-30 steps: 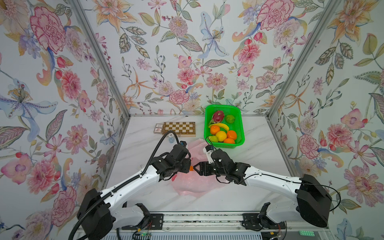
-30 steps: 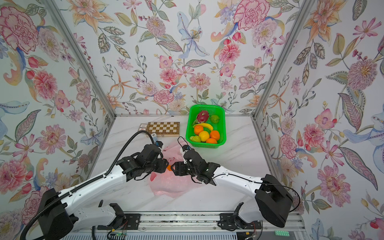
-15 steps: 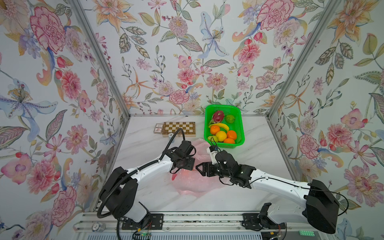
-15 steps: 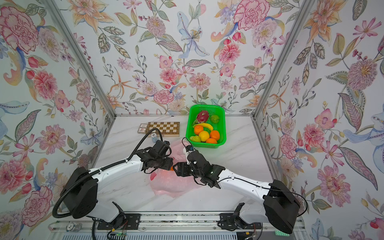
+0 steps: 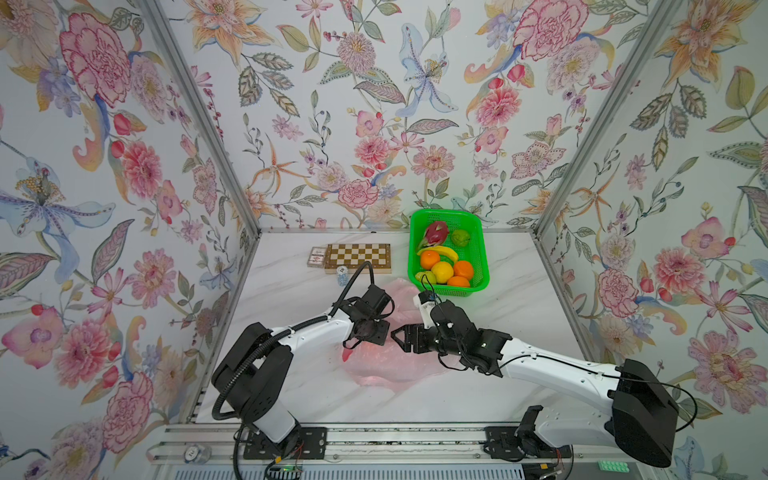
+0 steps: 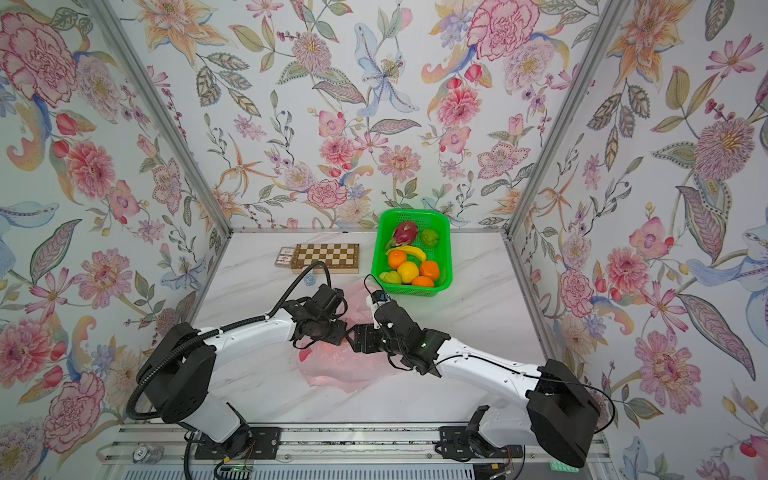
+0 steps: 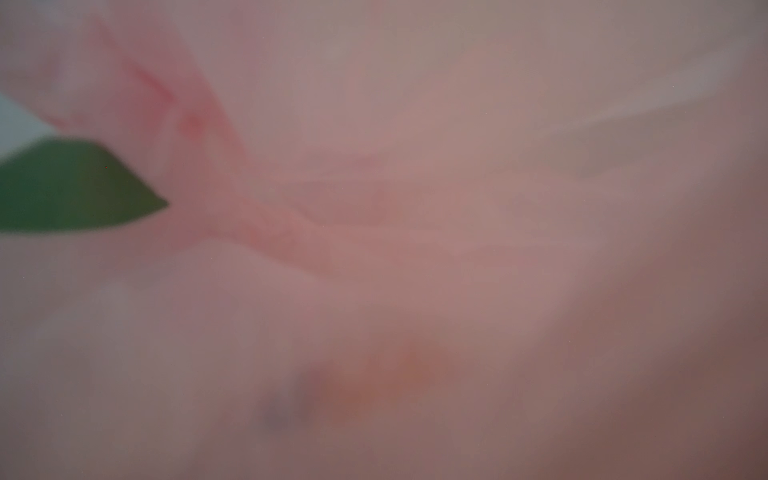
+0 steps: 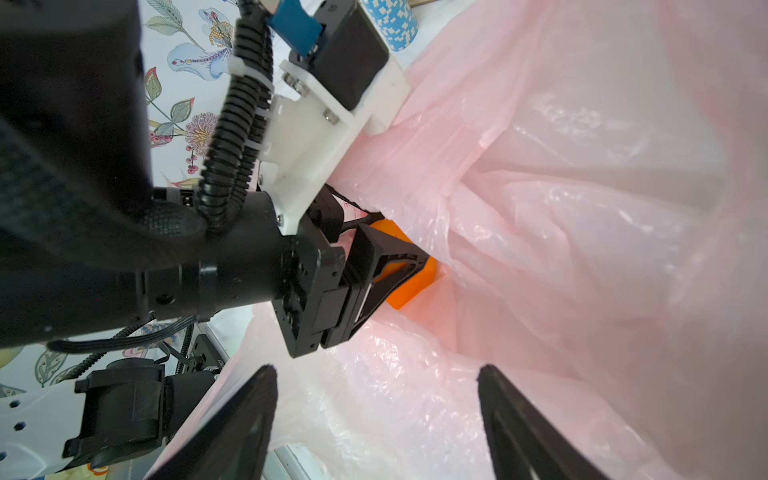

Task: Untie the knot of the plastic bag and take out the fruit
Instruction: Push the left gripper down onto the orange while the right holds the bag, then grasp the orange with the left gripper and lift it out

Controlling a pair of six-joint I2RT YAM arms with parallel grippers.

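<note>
The pale-pink plastic bag (image 5: 386, 365) (image 6: 332, 365) lies crumpled mid-table, its mouth slack. The knot is hidden. My left gripper (image 5: 383, 333) (image 6: 340, 335) (image 8: 386, 253) reaches into the bag's mouth. Its fingers are closed round an orange fruit (image 8: 415, 282), of which only a flat-sided bit shows. Pink plastic (image 7: 415, 208) fills the left wrist view, with an orange blur low down. My right gripper (image 5: 395, 335) (image 6: 352, 335) (image 8: 374, 415) faces the left one, open over the plastic and holding nothing. More fruit (image 5: 442, 270) fills the green basket (image 5: 446, 214) (image 6: 415, 212).
A chessboard (image 5: 357, 257) and a small card box (image 5: 318, 255) lie at the back, left of the basket. A stack of blue chips (image 5: 342, 274) (image 8: 390, 25) stands just behind the bag. Flowered walls close in three sides.
The left arm has folded, its elbow swinging in toward the middle, while its gripper stayed at the bag's mouth. The right gripper has barely shifted and stands a little wider.
</note>
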